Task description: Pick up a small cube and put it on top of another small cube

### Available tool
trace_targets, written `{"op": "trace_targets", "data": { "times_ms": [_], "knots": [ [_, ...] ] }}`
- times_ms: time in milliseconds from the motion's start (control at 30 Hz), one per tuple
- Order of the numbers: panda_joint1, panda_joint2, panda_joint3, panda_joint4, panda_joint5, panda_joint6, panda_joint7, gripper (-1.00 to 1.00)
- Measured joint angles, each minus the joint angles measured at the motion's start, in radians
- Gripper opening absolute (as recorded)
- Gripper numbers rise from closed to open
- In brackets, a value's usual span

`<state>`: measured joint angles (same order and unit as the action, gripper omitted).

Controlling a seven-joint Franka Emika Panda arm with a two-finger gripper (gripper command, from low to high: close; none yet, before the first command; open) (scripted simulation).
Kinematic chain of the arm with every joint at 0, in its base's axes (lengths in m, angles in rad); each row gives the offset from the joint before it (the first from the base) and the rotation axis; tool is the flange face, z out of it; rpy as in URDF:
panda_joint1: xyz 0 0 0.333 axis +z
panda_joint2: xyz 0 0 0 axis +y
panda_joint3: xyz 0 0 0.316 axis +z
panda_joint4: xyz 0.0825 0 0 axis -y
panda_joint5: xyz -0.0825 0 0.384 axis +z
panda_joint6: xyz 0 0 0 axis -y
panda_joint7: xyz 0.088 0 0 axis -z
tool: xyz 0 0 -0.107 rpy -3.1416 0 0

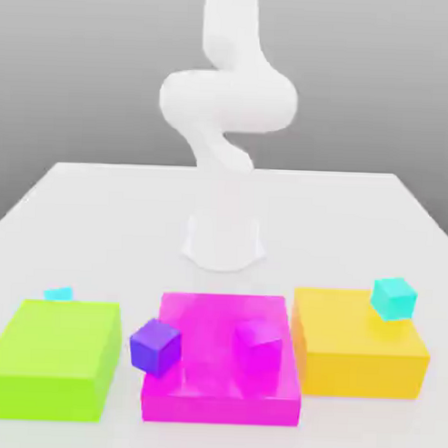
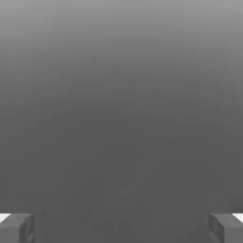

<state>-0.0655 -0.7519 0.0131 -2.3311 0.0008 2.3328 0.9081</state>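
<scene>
Green block [image 1: 50, 358], magenta block [image 1: 220, 391] and yellow block [image 1: 359, 355] front the table; one small cube [image 1: 393, 298] tops yellow; jaws wide, empty.

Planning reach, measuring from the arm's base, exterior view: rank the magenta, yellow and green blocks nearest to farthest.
Measured from the arm's base:
1. Magenta block, straight in front of the base, in the middle of the row.
2. Yellow block, on the exterior view's right, carrying a small cyan cube.
3. Green block, on the exterior view's left, set a little farther out sideways than the yellow one.
</scene>
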Motion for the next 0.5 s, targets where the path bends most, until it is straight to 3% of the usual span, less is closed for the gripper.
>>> {"op": "trace_targets", "data": {
  "times_ms": [500],
  "knots": [
    [-0.379, 0.29, 0.068, -0.187, -0.009, 0.197, 0.661, 0.0]
  ]
}}
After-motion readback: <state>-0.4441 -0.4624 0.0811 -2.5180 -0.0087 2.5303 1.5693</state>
